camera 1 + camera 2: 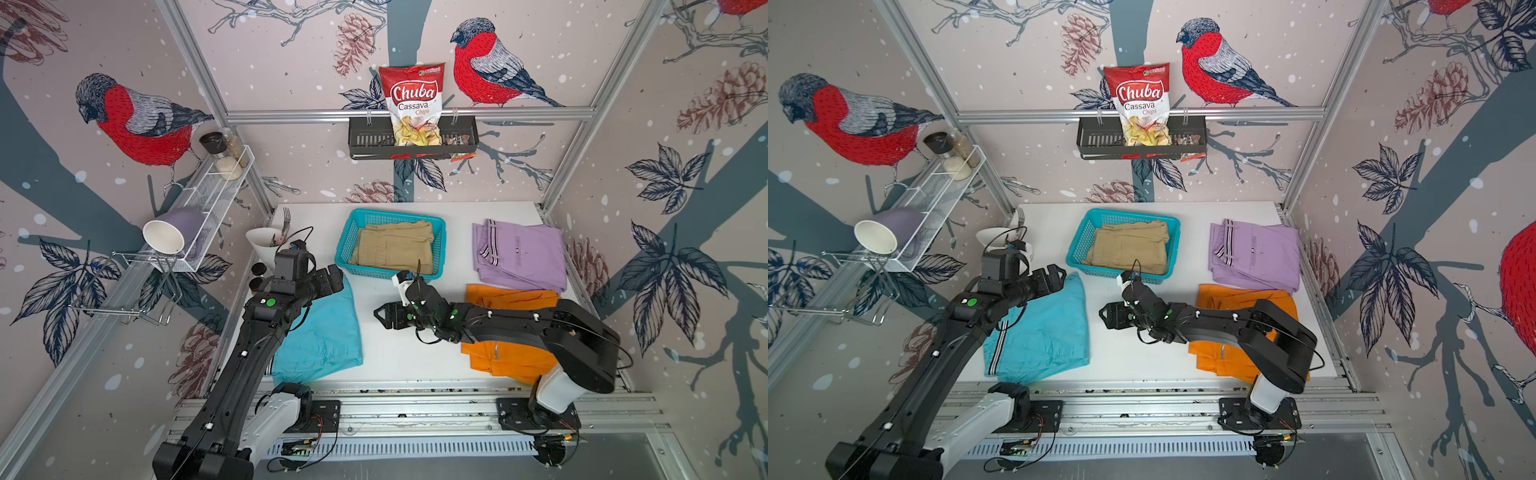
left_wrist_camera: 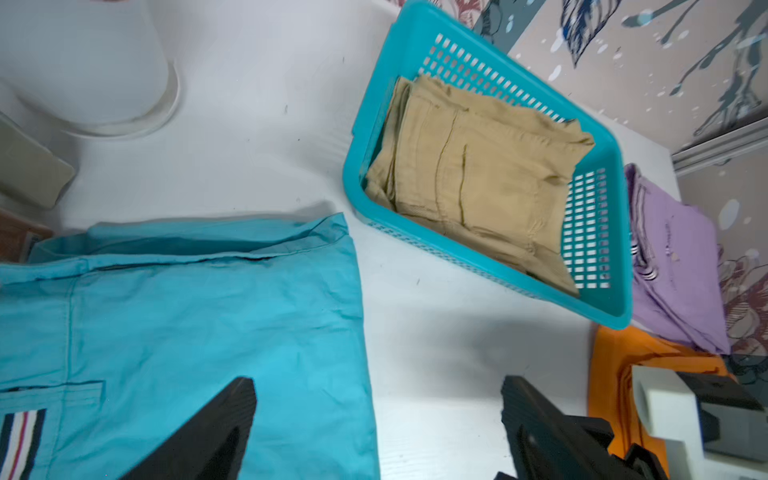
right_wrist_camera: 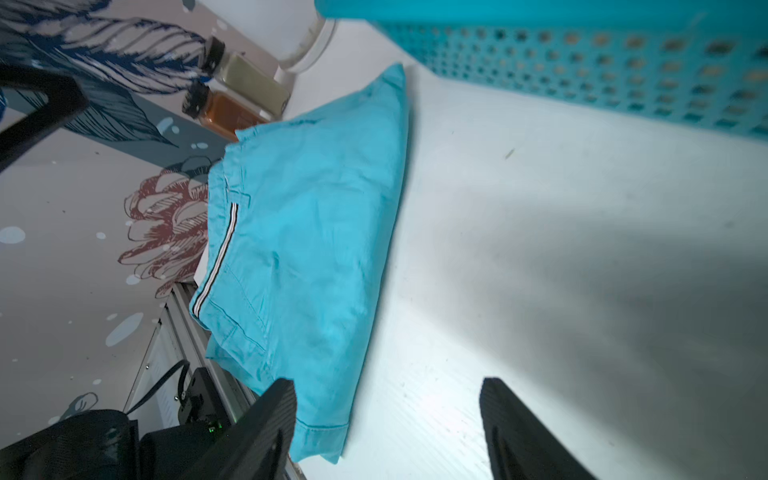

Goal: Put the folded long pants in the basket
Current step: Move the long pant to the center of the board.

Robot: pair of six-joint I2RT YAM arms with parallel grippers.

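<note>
Two grippers, both spread wide, nothing held. Left gripper (image 2: 376, 382) hangs over the far corner of the turquoise pants (image 1: 324, 332) at 8 o'clock. Right gripper (image 3: 388, 382) is over bare table (image 1: 395, 357) mid-front, its arm partly covering the orange pants (image 1: 513, 299) at 4. Stripe trim (image 3: 216, 257) shows clearly in right wrist view. Farther back: lilac pants (image 1: 523, 253) at 2, basket (image 1: 345, 243) at 12 w/ khaki pants (image 2: 478, 174) inside. Right wrist view gets only the basket's mesh wall.
</note>
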